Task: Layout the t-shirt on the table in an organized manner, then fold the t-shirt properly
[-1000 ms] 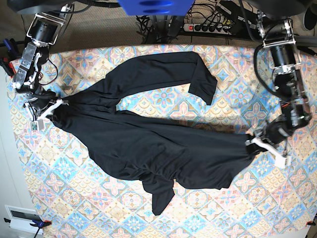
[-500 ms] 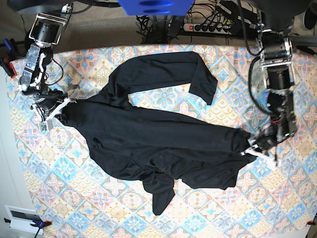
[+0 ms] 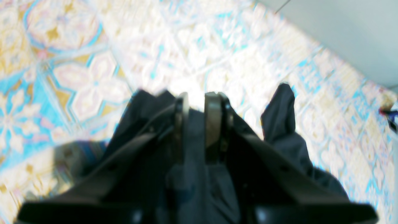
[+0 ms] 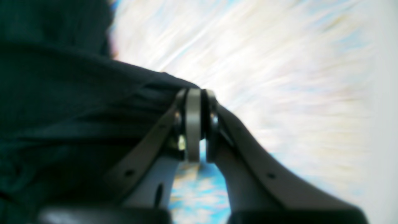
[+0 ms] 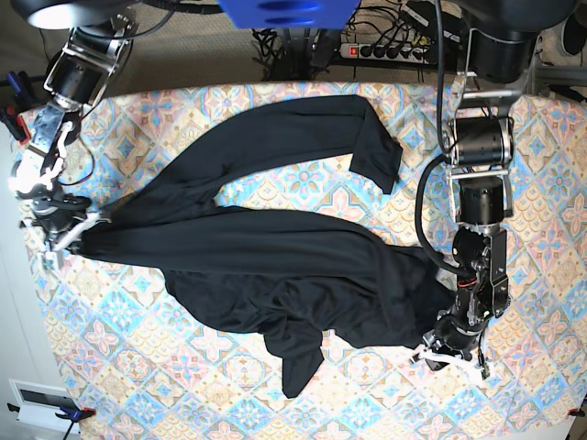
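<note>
Black t-shirt (image 5: 275,266), thin soft matte fabric, no print, lies crumpled and stretched across the middle of the counter (image 5: 101,330); one sleeve flops toward the counter's near edge, another long fold curves toward its far edge. Counter cloth is pastel blue, pink and yellow diamond tiles with floral motifs. Left end effector (image 3: 197,102) at the shirt's near corner: jaws slightly parted, fabric between them. Right end effector (image 4: 197,124) pinched closed on the shirt's opposite end.

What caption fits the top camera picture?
Two robot arms stretch a black t-shirt across the flowery table.
</note>
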Motion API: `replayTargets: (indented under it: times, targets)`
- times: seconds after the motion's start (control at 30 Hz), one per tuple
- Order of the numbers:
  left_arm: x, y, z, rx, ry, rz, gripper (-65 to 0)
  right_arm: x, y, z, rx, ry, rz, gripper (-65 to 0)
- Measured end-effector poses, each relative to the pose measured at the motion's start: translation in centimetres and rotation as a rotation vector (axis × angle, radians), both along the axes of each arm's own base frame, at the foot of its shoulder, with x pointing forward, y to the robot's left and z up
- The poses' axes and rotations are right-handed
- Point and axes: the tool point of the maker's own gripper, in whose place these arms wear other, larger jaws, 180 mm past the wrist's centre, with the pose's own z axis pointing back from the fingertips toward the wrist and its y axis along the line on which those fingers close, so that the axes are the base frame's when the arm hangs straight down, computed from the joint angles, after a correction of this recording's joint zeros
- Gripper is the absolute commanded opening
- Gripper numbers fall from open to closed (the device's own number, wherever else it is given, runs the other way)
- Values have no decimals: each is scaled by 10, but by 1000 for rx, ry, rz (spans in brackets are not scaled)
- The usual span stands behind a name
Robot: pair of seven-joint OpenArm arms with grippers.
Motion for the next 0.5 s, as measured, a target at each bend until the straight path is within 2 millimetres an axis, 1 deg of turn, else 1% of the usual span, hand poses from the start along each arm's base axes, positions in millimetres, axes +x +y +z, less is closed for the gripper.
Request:
replayTargets:
  times: [0.07,0.13,0.2,0.27,0.33,0.37,0.43,0.5]
  targets:
    - [4,11,-2,6,6,35,-557,-6,-6,-5,-9,24,-15,-650]
    - [3,15,-9,16,14,50,-557,-13,-3,-15,-2,62,-14,-650]
    - [-3,11,-20,25,58,31,-557,-10,2,-15,7,54,-4,-650]
    - [-15,6,-38,8,125,1,-557,-6,4,-11,14,33,2,-650]
    - [-36,5,-53,18,196,-47,-557,-5,4,-11,10,32,2,-650]
    - [-47,9,-59,31,213,-57,-557,-6,7,-13,12,41,4,-650]
    - [-72,13,-68,72,225,-73,-557,-7,15,-20,21,57,15,-650]
    - [-98,11,-77,103,247,-101,-552,-5,28,-25,32,68,51,-650]
